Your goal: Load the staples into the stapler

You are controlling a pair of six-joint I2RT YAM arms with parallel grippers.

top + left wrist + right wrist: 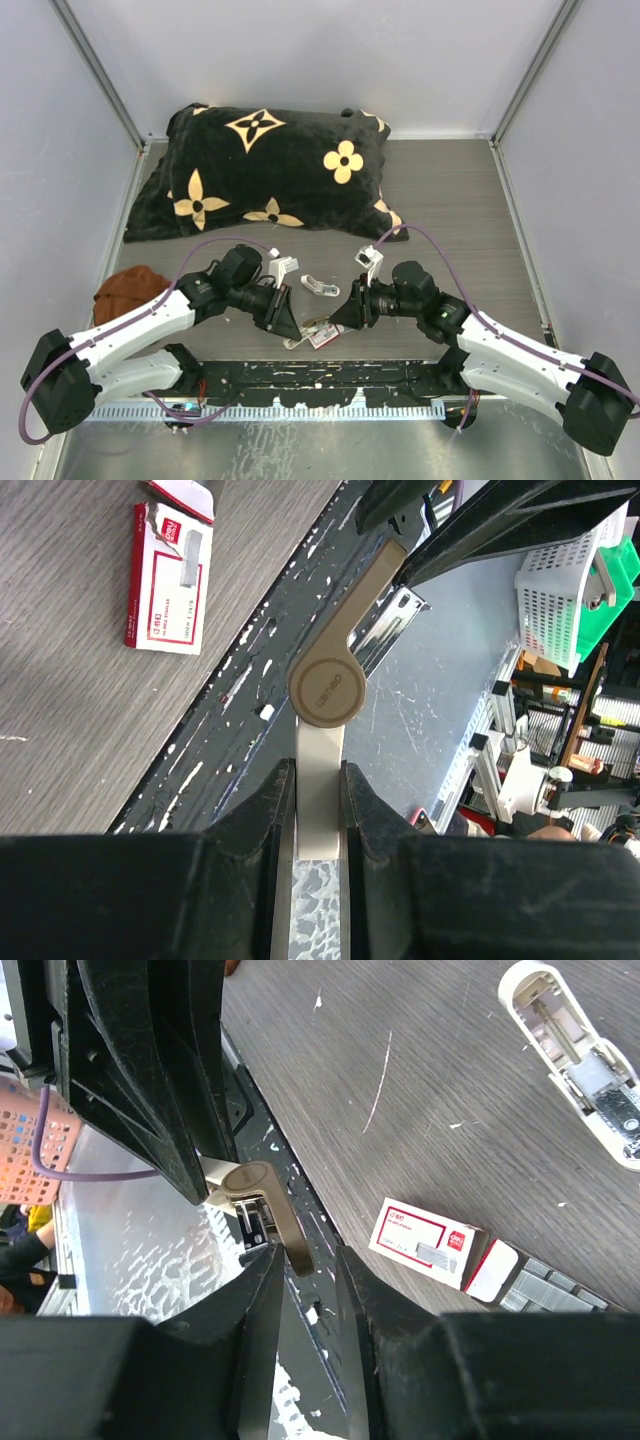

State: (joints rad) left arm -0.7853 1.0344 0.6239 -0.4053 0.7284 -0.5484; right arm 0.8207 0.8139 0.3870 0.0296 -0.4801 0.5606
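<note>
**Top view:** Your two arms meet low in the centre of the frame, left claw [290, 325] and right claw [335, 318] nose to nose at the near edge of the counter [450, 200]. The staple box [322, 335] lies just below them. A white stapler-like tool [322, 287] sits a little above, and the black flowered pillow [265, 170] fills the upper half.

**Left wrist view:** Your left claw is clamped on the lower arm of the tan stapler [327, 690], low in the centre of the frame. The stapler's top arm stands open toward the upper right, baring the shiny magazine rail [392, 620]. The box rests on the counter at upper left, with grey staple strips [188, 552] showing at its torn end.

**Right wrist view:** Your right claw straddles the tip of the stapler's raised arm at lower centre. You cannot tell whether it pinches the arm or only brackets it. The box and its tray of strips lie at lower right, apart from both claws, and the white tool is at upper right.

**Handling, as a judgement:**
- **Strips:** They are probably featherlight, slick and brittle, and a hard squeeze across the middle would likely snap one. Take a single strip lightly by its long flanks, legs pointing down toward the rail.
- **Stapler:** It looks stiff, but it is hinged. Keep your hold on the base so the open arm cannot swing shut.
</note>
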